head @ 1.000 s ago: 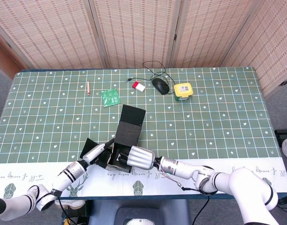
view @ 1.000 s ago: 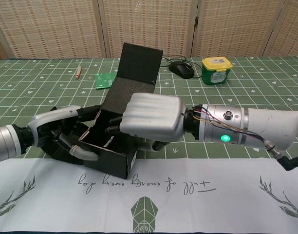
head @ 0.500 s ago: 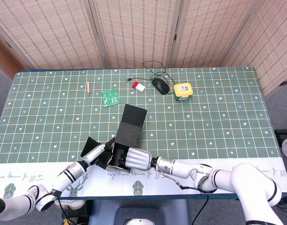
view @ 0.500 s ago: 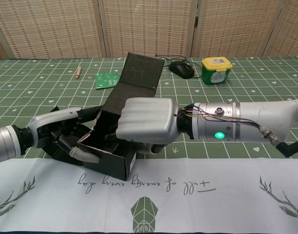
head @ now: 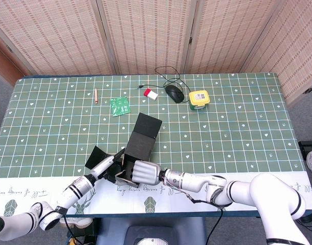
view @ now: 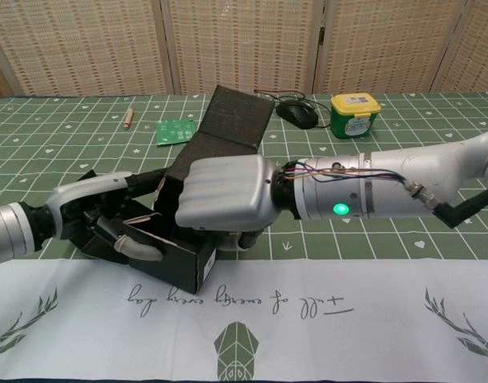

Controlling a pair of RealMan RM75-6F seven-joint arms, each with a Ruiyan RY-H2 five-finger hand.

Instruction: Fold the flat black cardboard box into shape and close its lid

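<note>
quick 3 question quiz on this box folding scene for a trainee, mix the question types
1. True or false: the lid of the black box is already closed.
2. Which item lies closest to the yellow container? A) pencil B) mouse C) green packet
3. Fill in: the right hand sits over the box's ___ end, nearest the robot.

Key
1. False: the lid stands open, tilted away.
2. B
3. Near; the left hand is at the box's left side.
</note>
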